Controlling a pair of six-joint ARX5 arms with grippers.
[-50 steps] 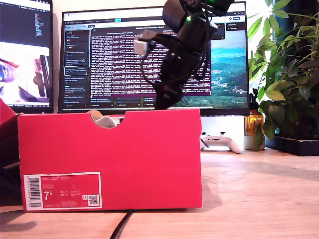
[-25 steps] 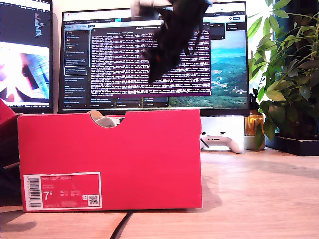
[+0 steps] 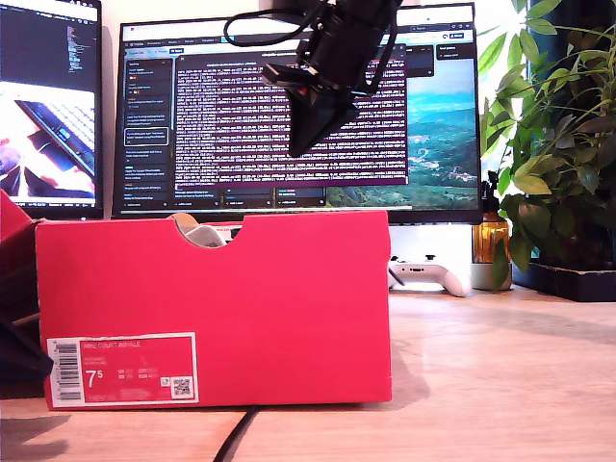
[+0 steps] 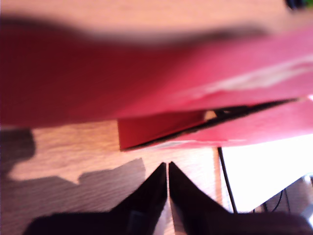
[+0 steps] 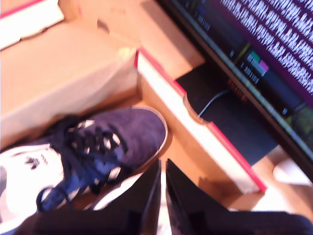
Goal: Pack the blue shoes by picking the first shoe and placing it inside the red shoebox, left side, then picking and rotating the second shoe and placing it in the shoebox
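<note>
Two blue shoes lie inside the red shoebox point(image 3: 289, 289). My second gripper point(image 5: 162, 171), a second ago low behind the box wall, is now lifted well above it in the exterior view, so I judge these shoes as placed. Its jaws are closed on nothing. My first gripper point(image 4: 168, 174), also closed and empty, hangs beside the box over the wooden table point(image 4: 63, 147).
</note>
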